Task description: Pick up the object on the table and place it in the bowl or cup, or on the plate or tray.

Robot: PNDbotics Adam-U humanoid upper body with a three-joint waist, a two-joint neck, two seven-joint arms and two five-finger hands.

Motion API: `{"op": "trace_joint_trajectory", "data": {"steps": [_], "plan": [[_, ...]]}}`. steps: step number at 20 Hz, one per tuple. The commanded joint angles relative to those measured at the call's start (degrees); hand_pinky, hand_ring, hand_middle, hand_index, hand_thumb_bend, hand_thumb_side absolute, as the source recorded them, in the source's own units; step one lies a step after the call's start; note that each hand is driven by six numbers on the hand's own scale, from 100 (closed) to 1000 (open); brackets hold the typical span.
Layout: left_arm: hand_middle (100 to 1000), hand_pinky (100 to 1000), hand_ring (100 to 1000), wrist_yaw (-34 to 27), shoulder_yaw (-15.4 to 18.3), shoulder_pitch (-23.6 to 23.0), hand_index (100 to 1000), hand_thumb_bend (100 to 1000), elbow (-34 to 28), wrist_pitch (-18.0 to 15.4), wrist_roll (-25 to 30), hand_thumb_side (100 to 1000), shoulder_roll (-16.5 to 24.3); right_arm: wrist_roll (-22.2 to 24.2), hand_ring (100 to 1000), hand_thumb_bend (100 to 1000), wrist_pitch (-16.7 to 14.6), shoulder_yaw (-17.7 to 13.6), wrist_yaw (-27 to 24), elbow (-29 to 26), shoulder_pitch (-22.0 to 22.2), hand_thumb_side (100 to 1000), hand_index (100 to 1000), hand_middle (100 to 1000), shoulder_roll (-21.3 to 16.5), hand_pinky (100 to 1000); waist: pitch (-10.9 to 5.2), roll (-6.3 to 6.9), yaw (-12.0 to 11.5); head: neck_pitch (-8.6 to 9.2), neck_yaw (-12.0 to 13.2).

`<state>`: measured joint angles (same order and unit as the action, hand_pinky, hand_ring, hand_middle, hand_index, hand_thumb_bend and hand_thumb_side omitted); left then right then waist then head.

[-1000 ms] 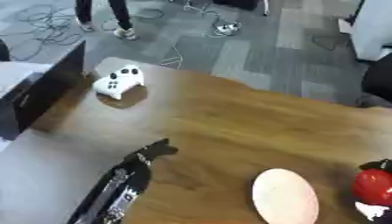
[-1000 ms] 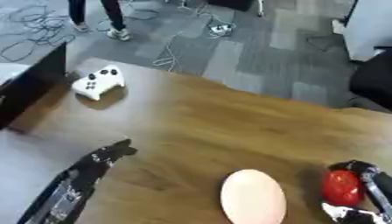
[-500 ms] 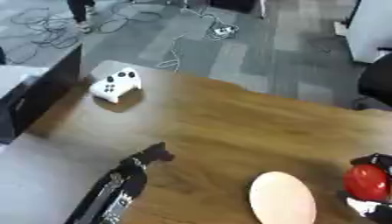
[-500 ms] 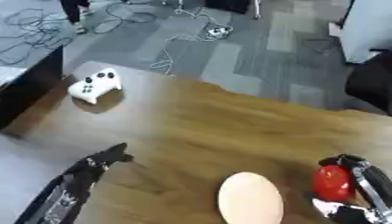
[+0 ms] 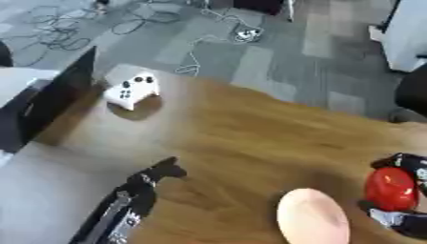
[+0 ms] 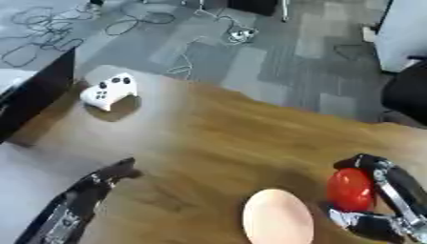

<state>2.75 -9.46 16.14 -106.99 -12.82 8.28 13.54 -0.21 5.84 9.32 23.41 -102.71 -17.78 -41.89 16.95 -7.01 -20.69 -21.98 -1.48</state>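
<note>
Right hand (image 6: 380,198) at 4 o'clock, fingers (image 6: 392,183) curled round a red ball (image 6: 349,188), held over the wooden tabletop (image 6: 242,143) just right of a pale peach plate (image 6: 277,218) at 5 o'clock. Left hand (image 5: 163,170) low at 8 o'clock, holding nothing; cannot tell how its fingers are set. White controller (image 5: 131,89) on tabletop at 10 o'clock, well apart from both hands

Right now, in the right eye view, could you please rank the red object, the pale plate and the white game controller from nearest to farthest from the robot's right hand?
1. Red object: held in the right hand itself, lower right.
2. Pale plate: just left of that hand, bottom edge.
3. White game controller: far across the table, upper left.
</note>
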Motion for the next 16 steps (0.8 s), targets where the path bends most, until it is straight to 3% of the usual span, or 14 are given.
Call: {"op": "trace_joint_trajectory", "data": {"steps": [1, 16], "plan": [[747, 994, 1000, 0.1, 0.3, 0.2, 865, 175, -0.8, 0.1, -0.2, 985, 0.3, 0.4, 142, 454, 0.2, -0.3, 0.4, -1.3, -0.3, 191, 453, 198, -2.0, 427, -1.55, 0.03, -0.3, 1.01, -0.4], [746, 994, 1000, -0.2, 0.4, 0.4, 865, 179, -0.5, 0.4, -0.2, 987, 0.4, 0.5, 144, 446, 0.6, -0.4, 1.1, 1.1, -0.3, 187, 452, 198, -1.5, 425, -2.30, -1.75, -3.4, 1.70, -0.8]]}}
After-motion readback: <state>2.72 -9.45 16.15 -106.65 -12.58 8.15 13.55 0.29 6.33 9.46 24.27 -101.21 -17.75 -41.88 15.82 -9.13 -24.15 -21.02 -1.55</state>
